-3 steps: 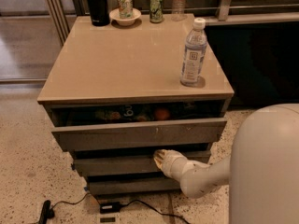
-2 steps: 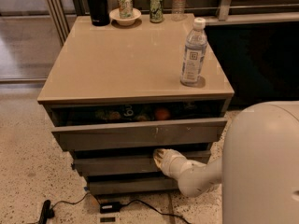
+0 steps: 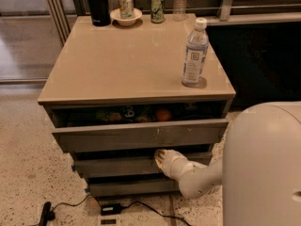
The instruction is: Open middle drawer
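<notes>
Shows a tan cabinet point(image 3: 127, 65) with three grey fronts stacked on its front side. Finds the middle drawer point(image 3: 113, 167) second from the cabinet's top: a plain grey front with no handle. Looks almost shut, with only a dark gap over it.

Brings the gripper point(image 3: 161, 157) in low from the cabinet's front right, on a white arm point(image 3: 200, 177). Rests the tip at the top edge of the middle drawer, a bit right of the cabinet's middle. Makes sense there: with no handle, leaves only that top edge to catch and tug. Cannot tell whether the gripper is clenched or let go.

Leaves the top drawer point(image 3: 136, 136) partly open at the cabinet's front, just under the cabinet's top. Lets an orange thing point(image 3: 163, 115) and other bits peek out. Hangs over the gap a little, so keeps the reach tight and low.

Keeps the lowest front point(image 3: 127, 186) shut at the cabinet's bottom.

Holds a water bottle point(image 3: 195, 51) upright near the right front corner of the cabinet's top. Might wobble it with a hard jerk, so calls for a slow, straight pull away from the cabinet.

Seems early in the job: edge found, drawer not yet out.
</notes>
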`<state>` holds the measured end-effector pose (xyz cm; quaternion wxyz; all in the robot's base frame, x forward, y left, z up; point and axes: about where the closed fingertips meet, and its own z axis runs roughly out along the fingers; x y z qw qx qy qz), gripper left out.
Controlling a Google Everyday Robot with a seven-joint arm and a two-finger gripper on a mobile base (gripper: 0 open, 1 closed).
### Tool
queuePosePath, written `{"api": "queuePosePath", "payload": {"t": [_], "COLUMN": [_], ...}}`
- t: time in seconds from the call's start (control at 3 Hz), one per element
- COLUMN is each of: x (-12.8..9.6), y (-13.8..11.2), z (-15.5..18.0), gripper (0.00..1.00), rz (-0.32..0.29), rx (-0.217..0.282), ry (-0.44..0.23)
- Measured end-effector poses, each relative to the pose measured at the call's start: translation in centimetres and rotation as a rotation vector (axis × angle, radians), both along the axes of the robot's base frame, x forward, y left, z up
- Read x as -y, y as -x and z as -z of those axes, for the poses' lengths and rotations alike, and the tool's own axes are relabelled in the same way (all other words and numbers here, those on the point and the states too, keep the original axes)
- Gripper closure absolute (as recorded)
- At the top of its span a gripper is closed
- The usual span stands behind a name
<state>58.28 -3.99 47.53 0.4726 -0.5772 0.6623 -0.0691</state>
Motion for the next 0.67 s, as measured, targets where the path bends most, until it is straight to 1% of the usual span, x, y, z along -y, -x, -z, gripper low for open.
{"api": "queuePosePath", "payload": {"t": [0.33,0.67], "x": [-0.58,-0.59], "y": [-1.91,-1.89], "z": [0.40,0.41], "gripper": [1.00,1.00], "rz": [0.002,-0.003], "rx": [0.040,0.033], "ry": [0.012,0.017]}}
